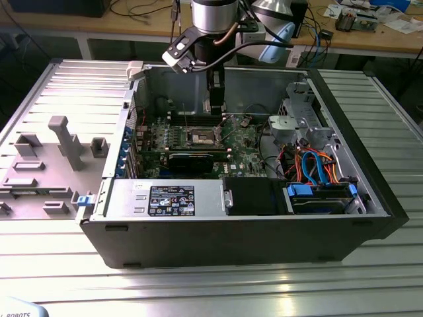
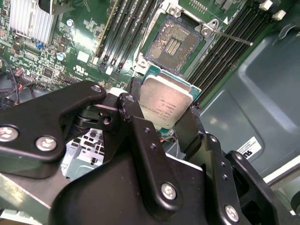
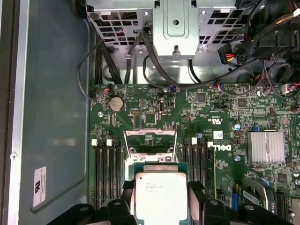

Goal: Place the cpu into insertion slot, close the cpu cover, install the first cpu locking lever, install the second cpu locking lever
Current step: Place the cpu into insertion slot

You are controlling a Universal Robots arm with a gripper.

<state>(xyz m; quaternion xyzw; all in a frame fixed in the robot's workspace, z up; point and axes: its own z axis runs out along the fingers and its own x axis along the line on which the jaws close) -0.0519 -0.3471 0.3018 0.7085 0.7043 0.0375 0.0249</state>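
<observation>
Pincer (image 2: 159, 112) pinching the cpu (image 2: 165, 101) above a motherboard (image 3: 206, 112).
The cpu sits between the two black fingers (image 2: 136, 124), clamped at opposite edges, silver top towards the wrist. The open socket (image 2: 174, 40) lies just past the fingertips.

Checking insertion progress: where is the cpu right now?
In the second wrist view the cpu is clamped in the gripper, hovering over the green motherboard just beside the open, empty insertion slot, not seated in it.
</observation>
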